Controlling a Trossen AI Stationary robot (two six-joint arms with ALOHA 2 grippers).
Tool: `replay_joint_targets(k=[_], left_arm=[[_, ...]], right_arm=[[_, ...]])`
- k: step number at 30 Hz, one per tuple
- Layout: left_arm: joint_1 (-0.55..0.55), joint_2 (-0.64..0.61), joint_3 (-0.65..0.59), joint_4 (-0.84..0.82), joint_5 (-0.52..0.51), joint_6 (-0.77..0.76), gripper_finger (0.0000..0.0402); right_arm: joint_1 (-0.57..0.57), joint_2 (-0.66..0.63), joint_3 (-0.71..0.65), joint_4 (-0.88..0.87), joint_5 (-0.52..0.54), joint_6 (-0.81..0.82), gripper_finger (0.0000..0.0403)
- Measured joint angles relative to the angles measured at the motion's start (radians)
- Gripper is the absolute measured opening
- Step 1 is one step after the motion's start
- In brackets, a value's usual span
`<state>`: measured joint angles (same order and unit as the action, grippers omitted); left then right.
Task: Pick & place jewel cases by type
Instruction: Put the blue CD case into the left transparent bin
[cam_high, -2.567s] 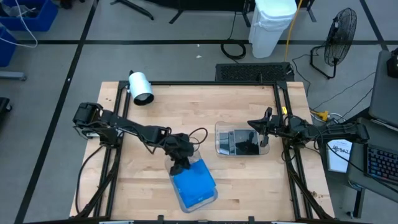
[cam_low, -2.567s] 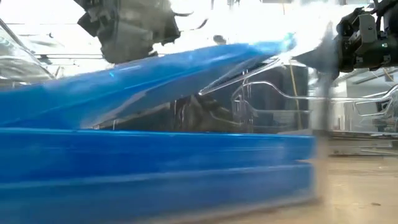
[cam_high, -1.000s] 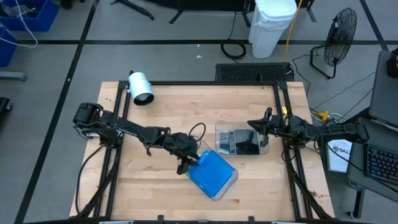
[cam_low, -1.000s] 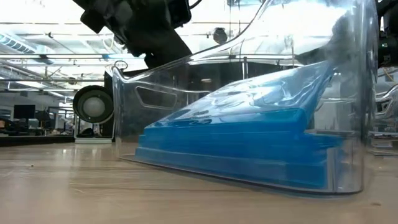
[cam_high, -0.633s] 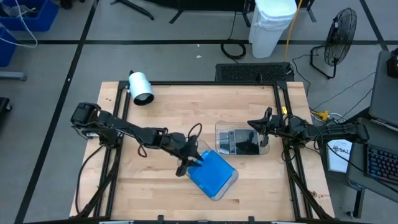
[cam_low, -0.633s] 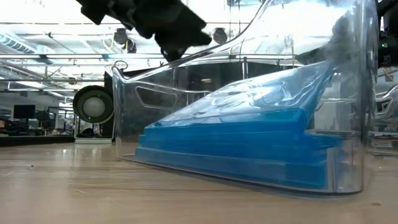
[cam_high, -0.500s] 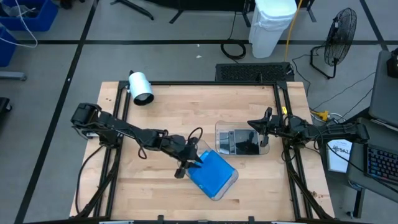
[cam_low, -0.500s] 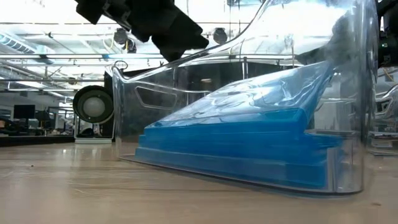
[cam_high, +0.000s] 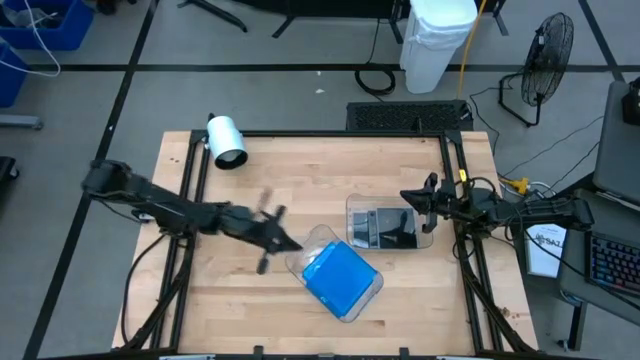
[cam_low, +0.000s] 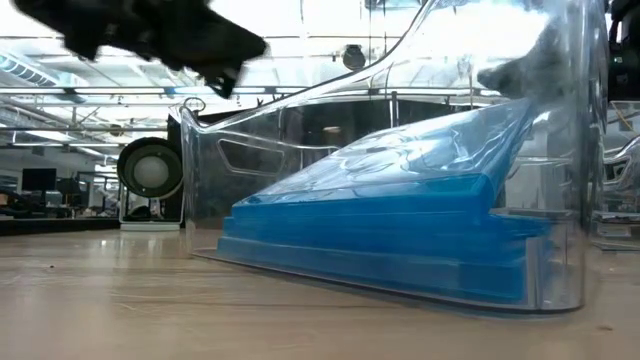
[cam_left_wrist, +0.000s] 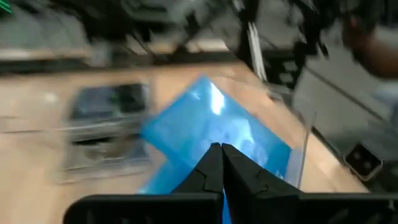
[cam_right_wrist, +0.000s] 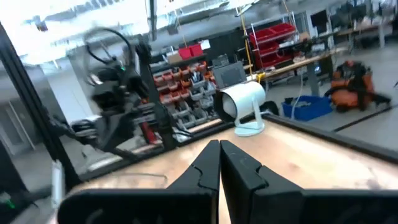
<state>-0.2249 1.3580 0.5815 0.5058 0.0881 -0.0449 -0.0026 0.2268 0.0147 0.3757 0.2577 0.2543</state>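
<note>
High view, two clear trays (cam_high: 366, 283), one stack of blue jewel cases (cam_high: 338, 277), left gripper (cam_high: 284, 243) and right gripper (cam_high: 408, 197) both clenched empty

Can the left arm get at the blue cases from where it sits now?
Probably yes. The left gripper is shut and empty, just beside the clear tray holding the blue jewel cases; the tray's open top leaves them exposed, nothing between.

Workshop (parts bins (cam_right_wrist: 199, 84), floor fan (cam_high: 548, 50)).
</note>
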Motion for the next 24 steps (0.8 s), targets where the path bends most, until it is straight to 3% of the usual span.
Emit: replay_joint_targets(k=[4,7,15,19,24], left_arm=[[-0.003,-0.253,-0.201,0.095,-0.129,-0.017,0.0017],[-0.014,-0.441,-0.331,0.152,-0.237,-0.026,0.0024],[-0.063,-0.86,-0.563,0.154,-0.276,-0.002,0.0006],[-0.089,-1.021,-0.566,-0.042,-0.374,-0.009,0.0018],[-0.11,-1.133,-0.565,-0.191,-0.46,0.007,0.0012]], right_arm=[[0.0,0.006,0.0,-0.009,0.005,0.096,0.0004],[0.0,0.011,0.0,-0.009,0.065,0.119,0.0004],[0.0,0.01,0.0,-0.019,0.08,0.24,0.0004],[0.0,0.011,0.0,-0.024,0.079,0.258,0.0004],[0.0,0.017,0.0,-0.1,0.079,0.288,0.0004]])
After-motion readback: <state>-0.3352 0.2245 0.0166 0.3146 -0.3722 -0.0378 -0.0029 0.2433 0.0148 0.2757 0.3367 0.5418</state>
